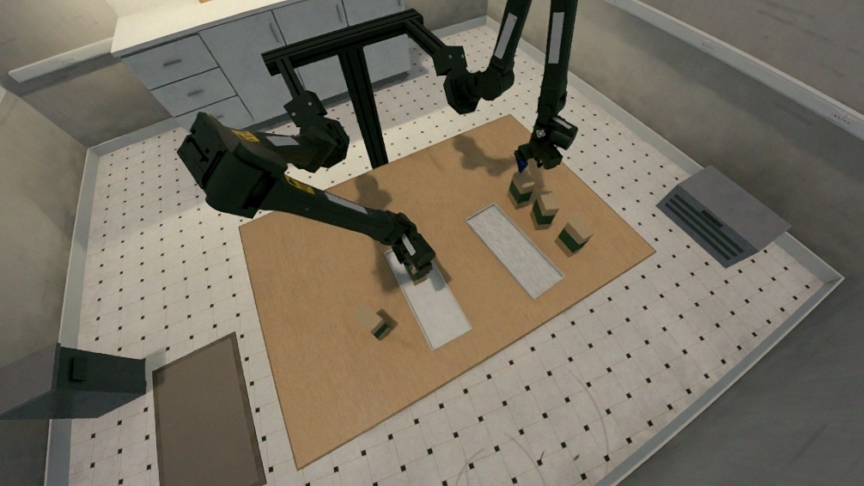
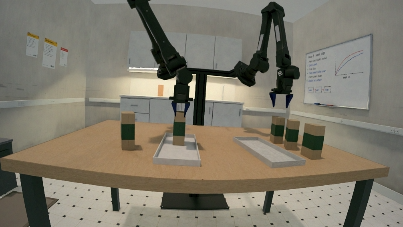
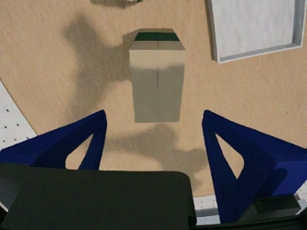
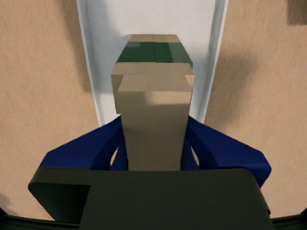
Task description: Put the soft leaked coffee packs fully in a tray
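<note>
Softly lit overall, dimmer toward the corners. Glowing warmly from a strip beneath the cabinets (image 2: 143, 69) at eleven o'clock in the exterior view. Casting soft-edged shadows across the desk (image 1: 337, 374) (image 2: 93, 166) (image 3: 37, 53) (image 4: 33, 81). Bending the desk's near edge at six o'clock. Perhaps slightly soft in the wrist close-ups.

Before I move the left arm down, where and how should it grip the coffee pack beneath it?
I'd grip the pack by its upper tan section, coming straight down. It stands upright, and the open left tool already points down with its fingers spread to either side of its narrower width.
</note>
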`<state>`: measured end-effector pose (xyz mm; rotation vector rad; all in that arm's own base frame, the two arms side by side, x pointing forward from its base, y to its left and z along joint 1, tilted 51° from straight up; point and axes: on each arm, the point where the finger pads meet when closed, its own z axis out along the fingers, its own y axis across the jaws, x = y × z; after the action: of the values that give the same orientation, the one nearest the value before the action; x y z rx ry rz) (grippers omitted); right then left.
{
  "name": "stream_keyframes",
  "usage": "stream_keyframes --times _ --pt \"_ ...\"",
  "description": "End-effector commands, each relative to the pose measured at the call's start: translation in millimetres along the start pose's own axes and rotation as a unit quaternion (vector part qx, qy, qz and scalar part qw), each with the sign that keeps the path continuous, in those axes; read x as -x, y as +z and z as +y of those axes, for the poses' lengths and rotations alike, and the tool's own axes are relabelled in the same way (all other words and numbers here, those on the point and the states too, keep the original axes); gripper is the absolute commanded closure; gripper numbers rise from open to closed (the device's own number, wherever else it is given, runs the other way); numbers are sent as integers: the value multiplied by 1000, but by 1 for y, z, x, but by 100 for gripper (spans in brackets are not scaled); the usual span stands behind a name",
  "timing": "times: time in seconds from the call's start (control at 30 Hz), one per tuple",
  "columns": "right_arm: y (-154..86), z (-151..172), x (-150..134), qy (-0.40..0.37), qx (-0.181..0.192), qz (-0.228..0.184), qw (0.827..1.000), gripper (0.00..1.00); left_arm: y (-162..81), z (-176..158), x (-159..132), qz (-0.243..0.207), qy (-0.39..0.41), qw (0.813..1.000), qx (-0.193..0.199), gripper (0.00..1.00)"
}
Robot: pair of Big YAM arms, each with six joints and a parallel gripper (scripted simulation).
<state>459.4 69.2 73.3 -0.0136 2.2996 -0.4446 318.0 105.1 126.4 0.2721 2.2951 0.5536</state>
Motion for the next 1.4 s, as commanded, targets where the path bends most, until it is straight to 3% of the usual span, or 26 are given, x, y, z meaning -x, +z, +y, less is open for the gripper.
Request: stream_keyframes --times 0.0,0.47,0.5,1.37 --pt "-2 2 5 2 3 -7 1000 74 0 2 4 -3 -1 1000 2 21" --pt "-1 2 5 2 3 -7 1000 74 0 2 4 -3 -1 1000 2 21" --pt "-1 2 5 2 3 -7 1000 21 0 2 4 -3 -1 1000 2 21" --pt "-1 2 5 2 3 -7 1000 21 0 2 4 -3 -1 1000 2 21"
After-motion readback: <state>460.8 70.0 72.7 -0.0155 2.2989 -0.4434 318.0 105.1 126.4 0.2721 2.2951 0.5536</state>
